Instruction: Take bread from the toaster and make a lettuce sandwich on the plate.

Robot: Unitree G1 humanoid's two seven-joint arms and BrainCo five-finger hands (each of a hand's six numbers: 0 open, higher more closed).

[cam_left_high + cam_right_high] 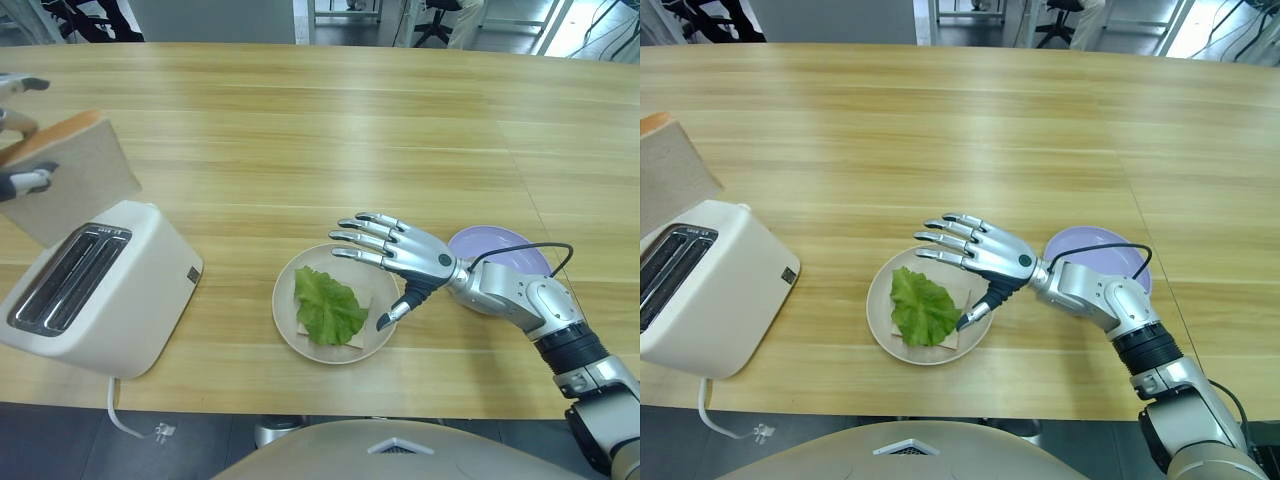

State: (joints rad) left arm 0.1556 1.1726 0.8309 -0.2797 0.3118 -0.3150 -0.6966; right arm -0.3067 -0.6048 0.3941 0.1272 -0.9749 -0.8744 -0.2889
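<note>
**Desk:** What is at the left edge of the wooden table (300, 130)?

**Photographer:** A cream toaster (110, 285) stands near the front edge with its slots facing up. Its cord (115, 410) drops off the front of the table. Above and behind the toaster, the left hand (15, 120) grips a slice of bread (75, 175). The slice is tilted and well clear of the slots, with fingers (28, 181) pinching its left side.

**Desk:** And the plate?

**Photographer:** A round beige plate (283, 310) sits to the right of the toaster, apart from it and close to the front edge. A second slice (366, 302) lies flat on the plate, and a lettuce leaf (327, 305) is spread over most of it. Only the slice's right side and front edge show.

**Desk:** What is the right hand doing?

**Photographer:** The right hand (400, 255) holds nothing. Its fingers are stretched out flat and spread, pointing left over the plate's right rim. The thumb angles down toward the right edge of the second slice, but I cannot tell whether it touches.

**Desk:** Anything else on the table?

**Photographer:** A purple dish (500, 248) lies just behind the right wrist, to the right of the plate.
</note>
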